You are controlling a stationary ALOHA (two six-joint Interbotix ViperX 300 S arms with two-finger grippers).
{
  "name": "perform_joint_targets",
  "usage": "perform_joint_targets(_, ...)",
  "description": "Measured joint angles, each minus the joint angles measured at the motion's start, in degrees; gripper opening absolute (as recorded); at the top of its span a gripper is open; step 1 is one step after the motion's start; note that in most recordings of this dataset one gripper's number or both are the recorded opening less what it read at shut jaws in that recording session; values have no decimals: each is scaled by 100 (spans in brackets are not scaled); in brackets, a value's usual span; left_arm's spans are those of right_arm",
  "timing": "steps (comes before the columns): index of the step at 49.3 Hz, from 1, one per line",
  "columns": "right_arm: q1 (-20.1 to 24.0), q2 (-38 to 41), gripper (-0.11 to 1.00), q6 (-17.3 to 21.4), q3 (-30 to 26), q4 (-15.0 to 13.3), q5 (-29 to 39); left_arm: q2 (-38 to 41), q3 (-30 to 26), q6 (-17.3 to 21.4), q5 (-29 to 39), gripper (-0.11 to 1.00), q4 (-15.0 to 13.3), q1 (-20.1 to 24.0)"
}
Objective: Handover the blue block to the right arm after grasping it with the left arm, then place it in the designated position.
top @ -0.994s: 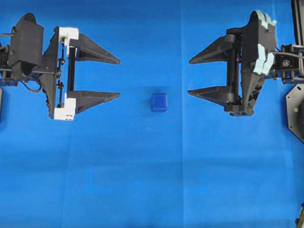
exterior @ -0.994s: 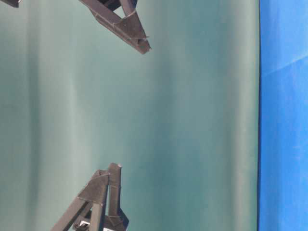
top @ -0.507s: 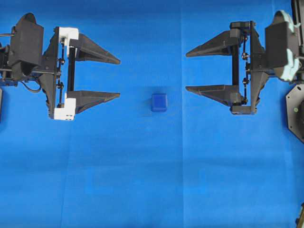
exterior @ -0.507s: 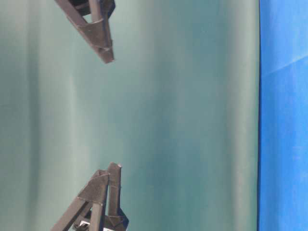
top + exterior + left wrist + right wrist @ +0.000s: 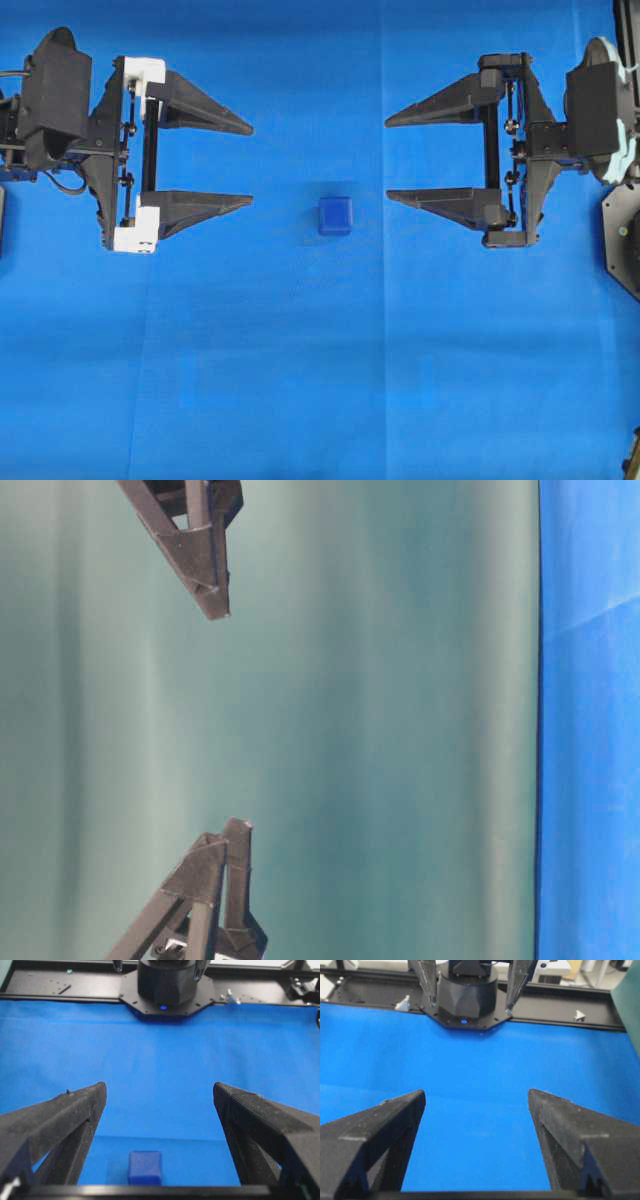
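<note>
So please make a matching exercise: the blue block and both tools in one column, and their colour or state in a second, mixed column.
Column one:
1. blue block
2. left tool
3. right tool

Column two:
A. open, all-black fingers
B. lies on the blue cloth between the tools, untouched
C. open, white mounts at the finger bases

Pairs: 1-B, 2-C, 3-A

**Both arms level, jaws apart**

The left arm (image 5: 60, 110) reached in from the left edge, its gripper (image 5: 250, 165) spread wide and empty. Opposite, the right arm (image 5: 590, 110) pointed its gripper (image 5: 388, 158) back toward it, jaws parted somewhat less, apparently holding nothing.
</note>
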Motion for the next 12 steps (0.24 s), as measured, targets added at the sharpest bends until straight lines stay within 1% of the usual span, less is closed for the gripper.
perform_joint_targets(12, 0, 18, 75, 0, 0, 0, -9, 0, 9, 0, -9, 92, 9, 0)
